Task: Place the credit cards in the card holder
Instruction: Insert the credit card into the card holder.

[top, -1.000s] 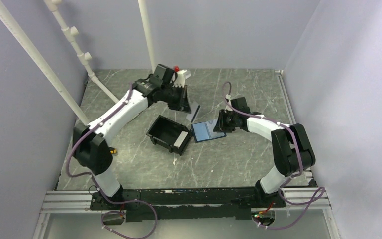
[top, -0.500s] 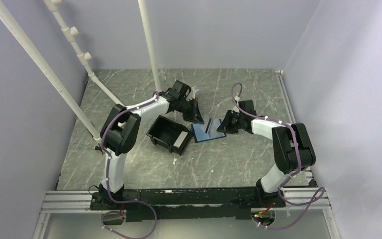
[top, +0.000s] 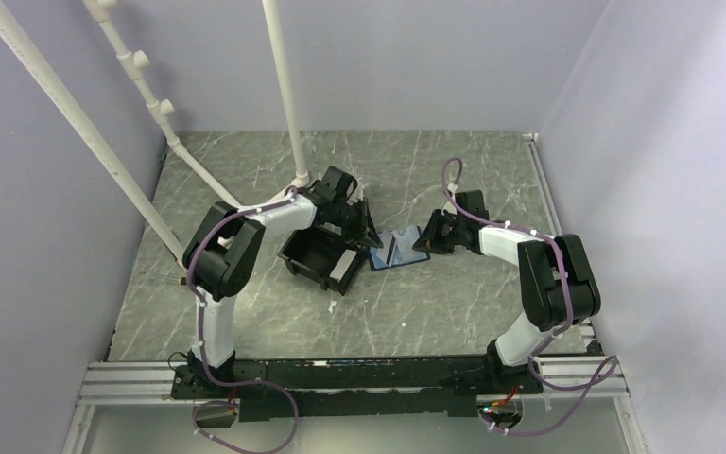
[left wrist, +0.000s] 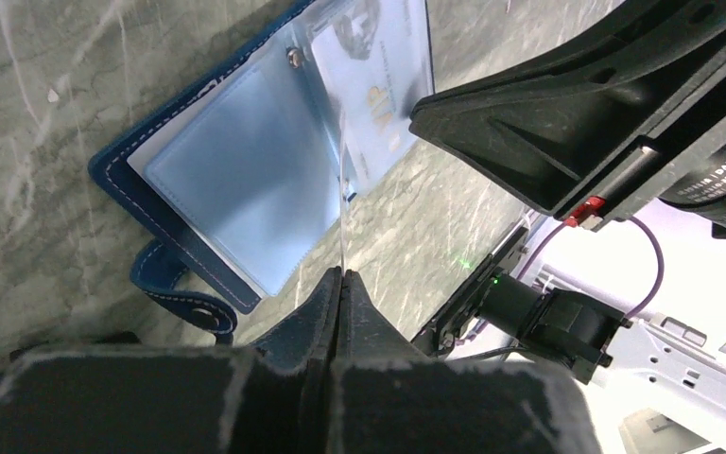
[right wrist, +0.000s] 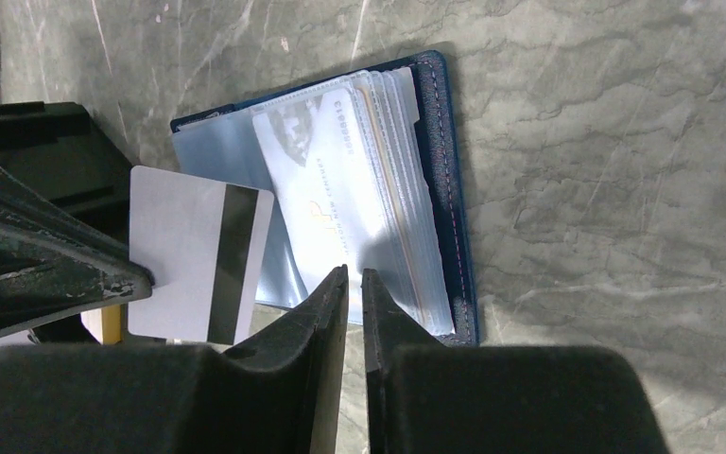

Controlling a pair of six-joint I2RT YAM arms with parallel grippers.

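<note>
The card holder [top: 399, 252] lies open on the table, dark blue outside with clear pale-blue sleeves [left wrist: 236, 180]. One pale credit card [right wrist: 321, 189] sits in a sleeve. My left gripper [left wrist: 340, 272] is shut on a white credit card with a black stripe [right wrist: 198, 270]. In the left wrist view that card [left wrist: 342, 189] is edge-on, over the holder's left leaf. The left gripper [top: 369, 236] hangs at the holder's left edge. My right gripper [right wrist: 354, 272] is at the holder's right side [top: 423, 238]. Its jaws are closed to a thin slit, apparently on the near edge of a clear sleeve.
A black plastic bin [top: 317, 251] stands just left of the card holder, under the left arm. White pipes [top: 284, 85] rise at the back left, one footed close behind the left wrist. Purple walls close in the table on three sides.
The left arm has dropped to the holder's left edge, carrying the white card. The right jaws have narrowed, and the holder's sleeves now stand raised.
</note>
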